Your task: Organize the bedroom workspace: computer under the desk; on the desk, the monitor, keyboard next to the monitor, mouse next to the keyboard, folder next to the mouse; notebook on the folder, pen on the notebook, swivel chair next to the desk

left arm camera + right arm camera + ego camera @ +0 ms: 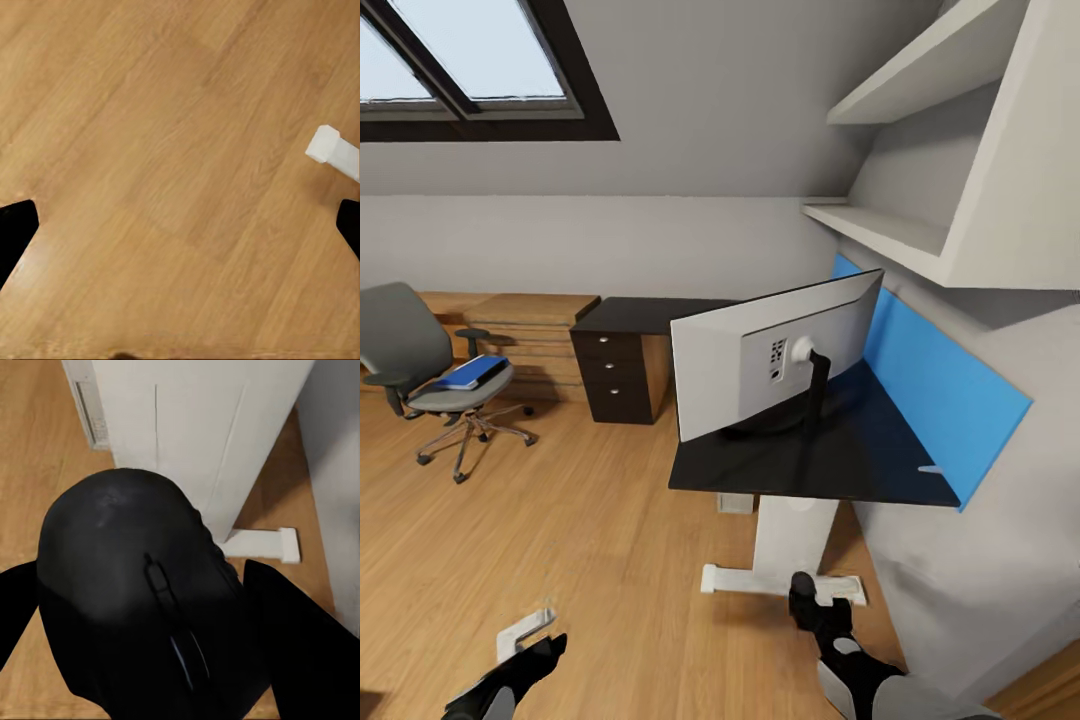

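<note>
The black mouse (127, 570) sits between the fingers of my right gripper (161, 622), which is shut on it. In the head view that gripper (807, 592) hangs low over the floor in front of the desk's white T-foot leg (790, 535). The monitor (760, 360) stands on the black desk (860, 460) with its pale back toward me. A thin pale stick, seemingly the pen (932, 468), lies near the desk's right edge. At far left the swivel chair (420, 360) carries the blue folder (470, 373) on its seat. My left gripper (535, 650) is open over bare floor (180, 150).
A black three-drawer unit (615, 375) stands at the desk's far end, with light wooden steps (530, 320) behind the chair. White wall shelves (920, 160) overhang the desk, backed by a blue panel (950, 390). A small white piece (525, 630) lies by my left gripper.
</note>
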Available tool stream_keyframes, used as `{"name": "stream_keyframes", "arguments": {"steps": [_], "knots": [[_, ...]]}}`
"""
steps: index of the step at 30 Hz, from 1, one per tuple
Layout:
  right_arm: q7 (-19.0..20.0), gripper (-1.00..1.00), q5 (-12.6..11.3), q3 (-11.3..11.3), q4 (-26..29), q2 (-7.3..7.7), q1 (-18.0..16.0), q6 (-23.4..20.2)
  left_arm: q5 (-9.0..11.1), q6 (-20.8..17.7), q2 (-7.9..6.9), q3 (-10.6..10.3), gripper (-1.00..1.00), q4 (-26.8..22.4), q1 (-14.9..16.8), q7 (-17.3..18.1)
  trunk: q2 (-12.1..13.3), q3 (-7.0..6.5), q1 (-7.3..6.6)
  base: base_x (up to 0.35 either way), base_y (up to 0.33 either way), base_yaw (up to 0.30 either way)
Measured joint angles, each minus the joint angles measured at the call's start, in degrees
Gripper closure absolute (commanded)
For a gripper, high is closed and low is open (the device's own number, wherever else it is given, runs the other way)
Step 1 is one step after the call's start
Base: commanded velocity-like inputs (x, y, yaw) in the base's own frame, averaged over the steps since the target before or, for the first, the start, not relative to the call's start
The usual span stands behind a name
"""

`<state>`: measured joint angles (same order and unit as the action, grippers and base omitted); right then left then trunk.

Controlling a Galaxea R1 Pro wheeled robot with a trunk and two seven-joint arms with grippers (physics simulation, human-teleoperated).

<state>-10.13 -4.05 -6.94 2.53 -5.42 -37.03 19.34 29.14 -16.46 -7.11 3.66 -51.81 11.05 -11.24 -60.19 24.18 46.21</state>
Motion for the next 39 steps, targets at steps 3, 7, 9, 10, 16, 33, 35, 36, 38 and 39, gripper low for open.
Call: {"name": "stream_keyframes", "arguments": {"steps": [3, 7, 9, 10, 16, 33, 35, 36, 38, 39], "knots": [[0.0, 1.0, 0.1, 0.1, -2.6, -1.09, 1.3, 2.3, -2.0, 4.1, -0.03, 0.0, -1.0, 6.9, 0.0, 0.1, 1.2, -0.54, -0.66, 0.0, 0.0, 0.0], [0.0, 1.0, 0.0, 0.2, -3.8, -2.12, 7.1, 7.7, -4.2, 14.4, 0.23, -0.4, -1.0, 22.6, 0.0, 2.7, 1.6, -0.72, -0.89, 0.0, 0.0, 0.0], [0.0, 1.0, 0.0, 0.2, -3.8, -2.16, 7.7, 8.8, -4.3, 15.3, 0.23, -1.3, -1.0, 25.4, 0.0, 3.5, 1.6, -0.73, -0.89, 0.0, 0.0, 0.0], [0.0, 1.0, 0.0, 0.2, -3.8, -2.17, 8.0, 9.2, -4.3, 16.0, 0.24, -2.0, -1.0, 26.5, 0.0, 3.8, 1.6, -0.73, -0.89, -0.008, 0.065, 0.0], [-0.1, 1.0, -0.4, 0.3, -3.8, -2.29, 9.4, 12.3, -4.1, 25.3, 0.5, -8.3, -1.0, 33.7, 0.0, 4.6, 1.6, -0.73, -0.88, -0.125, 0.297, 0.129], [-0.4, 1.0, -3.5, 0.3, -3.9, -4.55, 10.8, 16.9, -4.8, 25.5, 2.41, -8.3, -1.0, 33.7, 0.0, 4.6, 1.6, -0.86, -0.88, -0.114, 0.212, 0.281], [-0.4, 1.0, -5.1, 0.3, -3.9, -4.55, 10.8, 17.2, -5.6, 25.5, 2.51, -8.2, -1.0, 33.7, 0.0, 4.6, 1.6, -0.95, -0.89, -0.009, 0.01, 0.263], [-0.4, 1.0, -5.5, 0.3, -3.9, -4.55, 10.8, 17.4, -5.7, 25.5, 2.53, -8.2, -1.0, 33.7, 0.0, 4.6, 1.6, -1.0, -0.89, -0.005, 0.006, 0.257], [-0.4, 1.0, -6.4, 0.2, -3.8, -4.55, 10.8, 18.3, -6.0, 25.6, 2.56, -8.1, -1.0, 33.7, 0.0, 4.6, 2.4, -1.46, -1.32, -0.003, 0.003, 0.252], [-0.4, 1.0, -6.6, 0.2, -3.8, -4.55, 10.8, 18.5, -6.1, 25.9, 2.57, -8.1, -1.0, 33.7, 0.0, 4.6, 2.8, -1.69, -1.54, -0.002, 0.002, 0.249]]}}
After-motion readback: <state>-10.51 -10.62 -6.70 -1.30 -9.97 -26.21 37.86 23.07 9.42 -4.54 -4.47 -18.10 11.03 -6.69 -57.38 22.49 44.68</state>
